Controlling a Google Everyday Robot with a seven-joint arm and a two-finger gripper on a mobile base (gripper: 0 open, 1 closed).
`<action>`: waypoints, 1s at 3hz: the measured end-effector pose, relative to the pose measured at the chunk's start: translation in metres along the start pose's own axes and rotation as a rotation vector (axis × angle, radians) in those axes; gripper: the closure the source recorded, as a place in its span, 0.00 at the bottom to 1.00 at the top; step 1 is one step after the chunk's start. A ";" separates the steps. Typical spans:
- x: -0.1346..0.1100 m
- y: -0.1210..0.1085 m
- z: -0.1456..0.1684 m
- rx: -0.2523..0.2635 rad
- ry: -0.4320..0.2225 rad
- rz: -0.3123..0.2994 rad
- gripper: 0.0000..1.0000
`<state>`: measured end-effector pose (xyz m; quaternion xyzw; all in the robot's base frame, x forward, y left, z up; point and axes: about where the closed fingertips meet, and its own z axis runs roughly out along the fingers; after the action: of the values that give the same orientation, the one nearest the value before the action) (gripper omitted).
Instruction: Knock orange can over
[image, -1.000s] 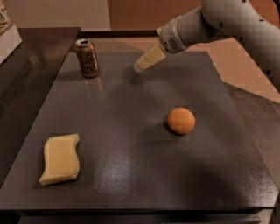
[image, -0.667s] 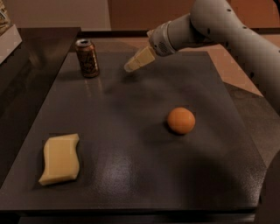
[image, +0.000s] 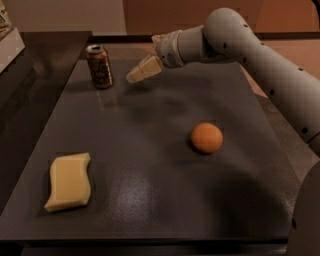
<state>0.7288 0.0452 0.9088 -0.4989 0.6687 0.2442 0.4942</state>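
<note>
On table (image: 165, 200), orange can (image: 99, 66) stands near tool (image: 134, 75).

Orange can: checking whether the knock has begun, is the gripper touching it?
Apart. The camera view shows table between the gripper and the upright orange can.

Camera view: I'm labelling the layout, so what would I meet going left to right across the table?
Yellow sponge → orange can → gripper, hovering just right of the can → orange fruit.
</note>
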 end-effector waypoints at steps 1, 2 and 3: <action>0.002 0.002 0.003 -0.002 -0.006 0.012 0.00; 0.002 0.008 0.016 -0.005 -0.064 0.047 0.00; -0.005 0.012 0.040 0.005 -0.126 0.061 0.00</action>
<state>0.7341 0.0845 0.8956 -0.4608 0.6516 0.2883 0.5290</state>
